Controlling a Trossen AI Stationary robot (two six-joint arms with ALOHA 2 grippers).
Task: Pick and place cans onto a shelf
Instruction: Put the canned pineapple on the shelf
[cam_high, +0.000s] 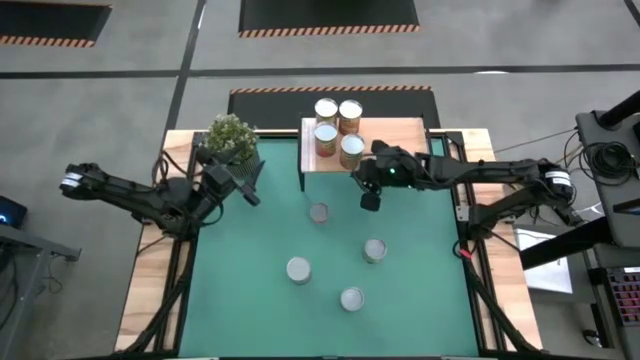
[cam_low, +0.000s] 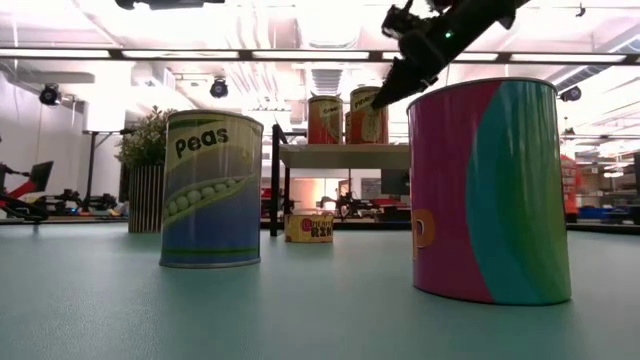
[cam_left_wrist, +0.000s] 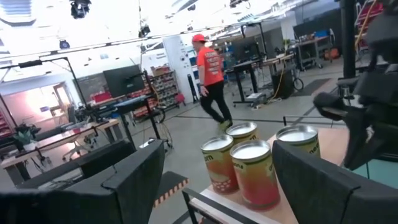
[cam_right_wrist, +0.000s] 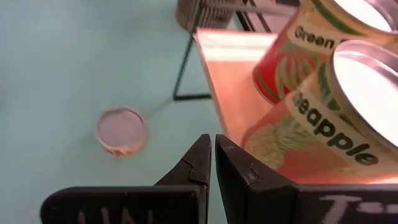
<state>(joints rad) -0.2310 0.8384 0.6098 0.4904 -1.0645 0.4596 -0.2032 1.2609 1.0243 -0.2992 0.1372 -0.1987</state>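
Observation:
Several cans (cam_high: 338, 127) stand upright on the light wooden shelf (cam_high: 400, 135) at the mat's far edge; they also show in the left wrist view (cam_left_wrist: 252, 165). More cans stand on the green mat, the nearest to the shelf a small one (cam_high: 319, 212) and another to its right (cam_high: 374, 249). My right gripper (cam_high: 370, 202) is shut and empty, just off the shelf's near edge, beside the nearest shelf can (cam_right_wrist: 348, 118). My left gripper (cam_high: 251, 197) is open and empty, left of the shelf, by the potted plant (cam_high: 232, 138).
Two further cans (cam_high: 298, 270) (cam_high: 351, 298) stand toward the mat's near edge; in the low view they are a peas can (cam_low: 211, 190) and a pink and teal can (cam_low: 490, 190). The shelf's black legs (cam_right_wrist: 183, 68) stand on the mat. A person (cam_left_wrist: 210, 74) walks in the room beyond.

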